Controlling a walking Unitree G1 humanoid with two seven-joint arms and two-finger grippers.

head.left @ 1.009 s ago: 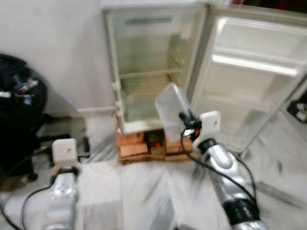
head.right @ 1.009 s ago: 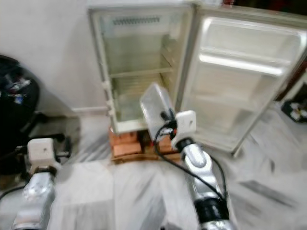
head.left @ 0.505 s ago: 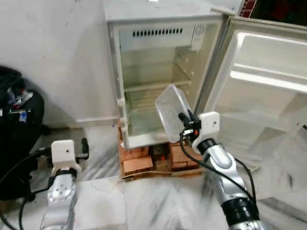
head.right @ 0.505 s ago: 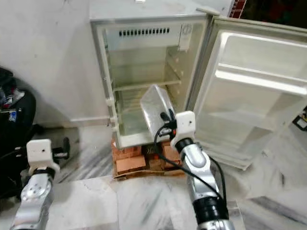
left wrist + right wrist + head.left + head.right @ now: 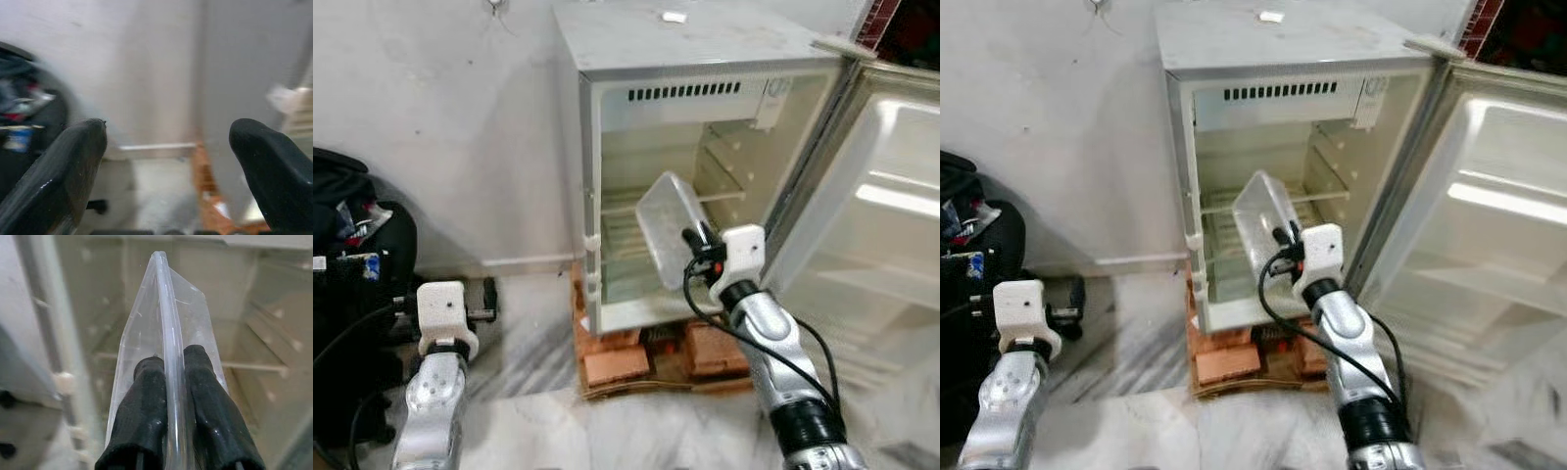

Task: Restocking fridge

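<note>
A small white fridge (image 5: 705,59) stands against the wall with its door (image 5: 891,225) swung wide to the right; its shelves look bare. My right gripper (image 5: 693,247) is shut on the rim of a clear plastic container (image 5: 668,220), held tilted in front of the fridge opening. In the right wrist view the two fingers (image 5: 146,401) pinch the container (image 5: 166,333) edge, with the fridge interior behind. My left gripper (image 5: 166,147) is open, held low at the left, apart from the fridge, with nothing between its fingers.
The fridge rests on red bricks (image 5: 617,367) and cardboard on a marble floor. A black bag (image 5: 352,245) with clutter sits at the left against the wall. A small white object (image 5: 674,17) lies on the fridge top.
The camera has moved closer to the fridge and turned, so the fridge looks larger and sharper. The right gripper still holds the container, now nearer the opening.
</note>
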